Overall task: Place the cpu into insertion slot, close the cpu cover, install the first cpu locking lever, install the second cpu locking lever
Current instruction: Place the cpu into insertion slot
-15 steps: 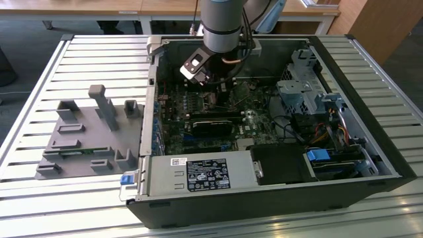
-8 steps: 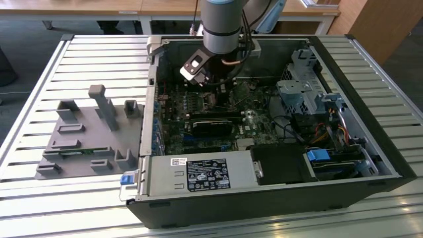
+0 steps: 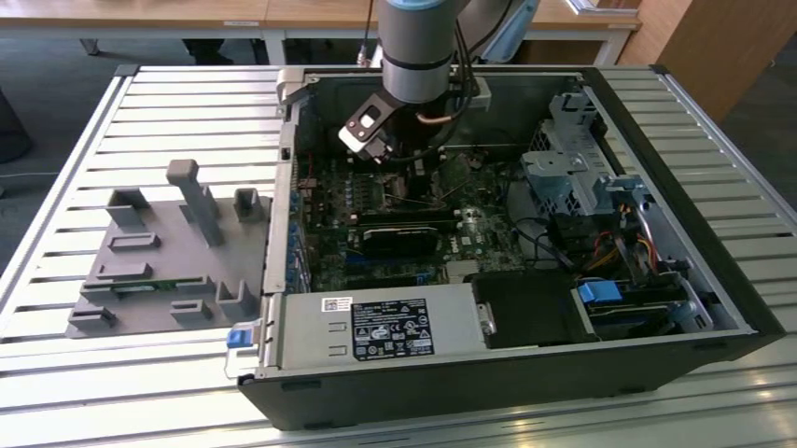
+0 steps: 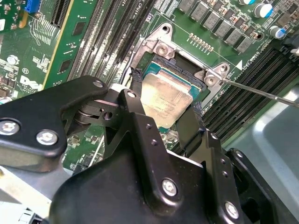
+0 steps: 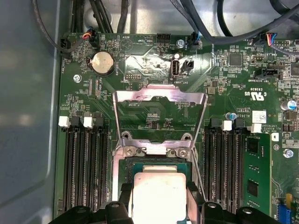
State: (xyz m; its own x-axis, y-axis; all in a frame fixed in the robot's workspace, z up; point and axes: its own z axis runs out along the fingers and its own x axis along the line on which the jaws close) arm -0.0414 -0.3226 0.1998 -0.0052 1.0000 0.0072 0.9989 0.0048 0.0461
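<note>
Jaws: closed on the cpu, gripper fingers pressed to two opposite edges.
Cpu: silvery face up, over the insertion slot; cannot tell if it is fully seated. In the first wrist view the cpu sits between the black fingers.
Insertion slot: square black socket with a metal rim on the motherboard; its top edge shows just beyond the chip.
Cpu cover: open, the frame swung up off the socket on its hinge side, board showing through the cut-out.
Locking lever: a thin wire rod runs out from the socket corner, not latched.
Memory slots: long black rows either side of the socket.
PC case: open case on the slatted surface; holds the motherboard, a power supply and the arm reaching in.
Grey fixture: tray at the exterior view's left of the case; a green strip lies in one recess.
</note>
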